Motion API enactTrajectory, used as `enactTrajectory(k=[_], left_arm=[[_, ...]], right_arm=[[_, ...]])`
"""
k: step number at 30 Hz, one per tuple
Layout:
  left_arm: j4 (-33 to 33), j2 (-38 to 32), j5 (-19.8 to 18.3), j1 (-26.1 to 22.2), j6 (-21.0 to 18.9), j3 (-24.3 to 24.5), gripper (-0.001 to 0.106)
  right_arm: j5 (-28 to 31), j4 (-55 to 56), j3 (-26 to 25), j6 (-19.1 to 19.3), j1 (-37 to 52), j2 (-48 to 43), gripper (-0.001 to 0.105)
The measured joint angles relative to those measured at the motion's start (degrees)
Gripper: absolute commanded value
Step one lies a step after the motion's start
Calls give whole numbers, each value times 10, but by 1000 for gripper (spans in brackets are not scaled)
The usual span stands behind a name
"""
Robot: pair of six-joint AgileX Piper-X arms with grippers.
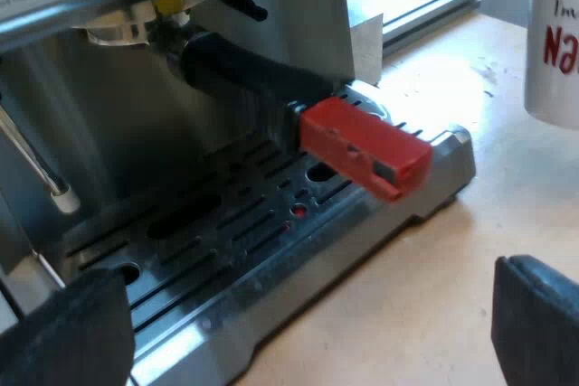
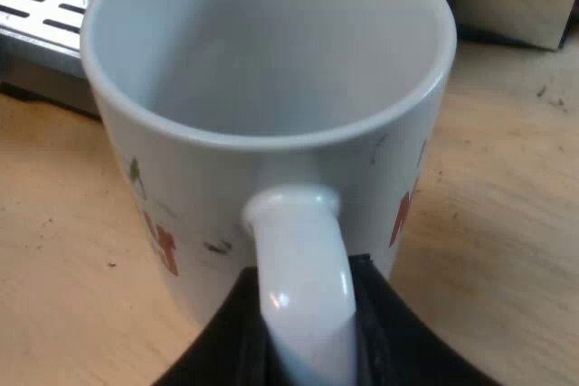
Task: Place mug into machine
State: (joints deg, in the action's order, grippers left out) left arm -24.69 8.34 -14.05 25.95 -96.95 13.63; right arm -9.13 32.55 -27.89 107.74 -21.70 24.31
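You have the espresso machine (image 1: 109,88) on a wooden table (image 1: 452,268), with its slotted drip tray (image 1: 226,232) bare. The holder (image 1: 244,74) is locked into the machine's front, and its dark handle juts out over the tray to the red end (image 1: 362,146).

The mug (image 2: 271,70) is empty and upright, on the table side near the tray's corner and not on the tray. You cannot tell whether it rests on the wood or hangs just above it.

Your right gripper (image 2: 303,350) has its black fingers pressed against both sides of the mug's handle, so the grasp looks made. Your left gripper (image 1: 298,341) hovers at the tray's front edge with its fingers spread wide and nothing between them.

By my reading you are at the carry: the mug is held but not yet placed. The next move calls for lifting the base clear of the tray's raised lip, then bringing the mug in under the holder. Keep the rim below the red end. Mind the left gripper too, which sits close to the path in.
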Motion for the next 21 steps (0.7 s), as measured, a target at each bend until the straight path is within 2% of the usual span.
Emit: enactTrajectory(k=[4,6,7,9,12,16,21], left_arm=[[40,0,4,0,0,-35,81],[53,1,21,0,0,-53,81],[56,1,27,0,0,-56,81],[73,1,55,0,0,-63,81],[81,1,61,0,0,-63,81],[83,1,60,0,0,-63,81],[84,1,60,0,0,-63,81]], right_arm=[[73,2,0,-31,-90,1,0],[119,-8,0,-52,-145,5,0],[127,-11,0,-54,-158,7,0],[179,-37,-1,-60,-201,27,0],[252,-96,-1,-67,-261,74,0],[297,-169,-1,-84,-300,144,0],[305,-281,-1,-101,-305,255,0]])
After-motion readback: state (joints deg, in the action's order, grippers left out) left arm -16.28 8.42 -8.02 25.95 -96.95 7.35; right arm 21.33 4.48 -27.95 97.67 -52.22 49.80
